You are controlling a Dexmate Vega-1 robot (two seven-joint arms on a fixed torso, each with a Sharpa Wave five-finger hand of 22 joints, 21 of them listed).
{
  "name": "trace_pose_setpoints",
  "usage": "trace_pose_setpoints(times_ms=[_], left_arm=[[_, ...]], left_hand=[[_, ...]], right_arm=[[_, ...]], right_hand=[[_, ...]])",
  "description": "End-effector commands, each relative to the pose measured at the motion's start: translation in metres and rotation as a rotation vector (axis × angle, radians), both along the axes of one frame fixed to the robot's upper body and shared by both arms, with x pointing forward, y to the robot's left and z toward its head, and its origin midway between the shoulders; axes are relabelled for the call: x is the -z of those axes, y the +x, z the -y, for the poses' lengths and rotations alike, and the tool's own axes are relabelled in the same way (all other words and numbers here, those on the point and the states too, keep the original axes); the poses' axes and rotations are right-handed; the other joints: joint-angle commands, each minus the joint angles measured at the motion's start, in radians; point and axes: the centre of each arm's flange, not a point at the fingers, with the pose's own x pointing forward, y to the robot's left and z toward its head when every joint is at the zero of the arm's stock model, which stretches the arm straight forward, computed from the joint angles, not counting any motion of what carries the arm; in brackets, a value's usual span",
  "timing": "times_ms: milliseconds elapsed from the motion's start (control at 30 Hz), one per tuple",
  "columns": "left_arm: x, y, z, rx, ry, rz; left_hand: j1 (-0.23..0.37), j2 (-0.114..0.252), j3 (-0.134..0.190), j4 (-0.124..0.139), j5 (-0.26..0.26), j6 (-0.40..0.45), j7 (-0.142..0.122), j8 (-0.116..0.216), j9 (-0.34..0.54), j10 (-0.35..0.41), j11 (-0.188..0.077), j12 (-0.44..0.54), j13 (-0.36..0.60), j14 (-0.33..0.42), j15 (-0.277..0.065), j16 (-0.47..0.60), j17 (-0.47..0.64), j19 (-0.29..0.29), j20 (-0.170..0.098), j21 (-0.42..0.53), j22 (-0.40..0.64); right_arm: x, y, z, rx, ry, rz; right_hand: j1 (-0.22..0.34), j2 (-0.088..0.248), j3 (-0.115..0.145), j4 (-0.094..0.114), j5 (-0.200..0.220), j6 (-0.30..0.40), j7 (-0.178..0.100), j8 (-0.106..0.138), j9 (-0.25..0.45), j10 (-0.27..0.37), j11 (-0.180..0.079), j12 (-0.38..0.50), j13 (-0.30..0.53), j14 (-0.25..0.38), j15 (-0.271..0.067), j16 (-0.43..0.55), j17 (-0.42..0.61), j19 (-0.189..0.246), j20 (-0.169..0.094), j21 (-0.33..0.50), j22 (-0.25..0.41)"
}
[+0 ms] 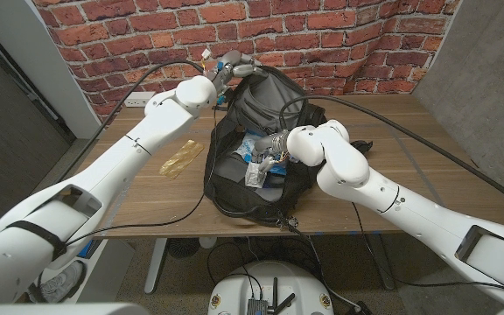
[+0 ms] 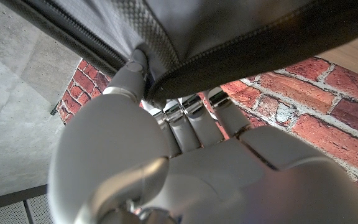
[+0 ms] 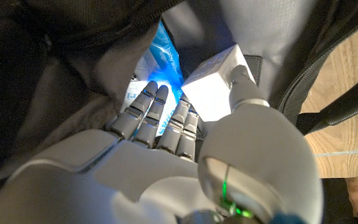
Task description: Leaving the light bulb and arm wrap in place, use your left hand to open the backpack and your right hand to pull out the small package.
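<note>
Bench (image 1: 409, 179), one, wooden, carrying the items below, listed from the near edge outward.

Backpack (image 1: 234, 188), one, black, lying open in the middle of the bench with its mouth facing up and a strap trailing over the near edge. Inside it the head view is showing blue-and-white wrapping and a white packet (too jumbled there to count apart).

Right hand (image 1: 268, 147), one, reaching into the backpack's opening from the right. In the right wrist view the right hand (image 3: 185, 134) is lying with its fingers (image 3: 145, 115) stretched together towards the blue wrapping (image 3: 165, 59), while its thumb is pressing on the side of a small white box (image 3: 213, 87); whether it is actually gripping that box I cannot tell.

Small white box, one, sitting inside the backpack, just beside the blue wrapping and against the grey lining.

Tan flat item (image 1: 180, 158), one, lying on the bench just left of the backpack, apart from both hands (what it is I cannot tell).

Left hand (image 1: 228, 67), one, holding up the backpack's far flap at its top edge. In the left wrist view the left hand (image 2: 166, 124) is pinching the zippered rim (image 2: 229, 53) of the flap, thumb on one side and fingers on the other.

Brick wall (image 1: 322, 35), one, standing behind the bench.
</note>
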Motion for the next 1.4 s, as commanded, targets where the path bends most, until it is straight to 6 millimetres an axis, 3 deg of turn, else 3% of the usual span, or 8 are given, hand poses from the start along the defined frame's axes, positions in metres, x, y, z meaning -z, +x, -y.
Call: trace_pose_setpoints(times_ms=[33, 633, 1400], left_arm=[[0.001, 0.001, -0.003, -0.002, -0.007, -0.002], [0.000, 0.008, -0.005, 0.000, -0.011, -0.009], [-0.002, 0.005, -0.007, 0.013, -0.012, 0.006]], left_hand=[[0.002, 0.008, 0.050, 0.043, 0.006, 0.002, 0.008, 0.006, 0.001, 0.018, -0.006, 0.006, 0.004, 0.010, 0.000, -0.002, 0.004, 0.010, -0.108, -0.003, 0.002], [0.002, 0.008, 0.052, 0.043, 0.006, 0.003, 0.010, 0.006, 0.002, 0.016, -0.005, 0.006, 0.004, 0.010, 0.000, -0.002, 0.004, 0.011, -0.108, -0.004, 0.002], [0.002, 0.008, 0.053, 0.043, 0.006, 0.000, 0.010, 0.005, 0.002, 0.016, -0.006, 0.006, 0.004, 0.010, 0.000, -0.002, 0.005, 0.011, -0.108, -0.005, 0.002]], right_arm=[[0.000, -0.002, 0.002, -0.025, 0.035, 0.057], [-0.001, -0.013, 0.008, -0.043, 0.110, 0.137], [0.004, -0.041, 0.012, -0.033, 0.199, 0.214]], right_hand=[[0.016, 0.015, -0.009, 0.005, -0.001, 0.037, -0.004, 0.015, 0.004, 0.058, -0.013, 0.022, 0.012, 0.032, -0.163, 0.023, 0.011, 0.016, -0.052, 0.006, 0.006], [0.070, 0.045, -0.023, -0.005, 0.002, 0.183, -0.010, 0.062, 0.003, 0.224, -0.043, 0.077, 0.043, 0.127, -0.181, 0.084, 0.039, 0.062, -0.090, 0.010, 0.005], [0.113, 0.057, -0.014, -0.010, 0.005, 0.224, -0.025, 0.075, 0.003, 0.257, -0.046, 0.085, 0.054, 0.167, -0.186, 0.094, 0.042, 0.090, -0.108, 0.015, 0.006]])
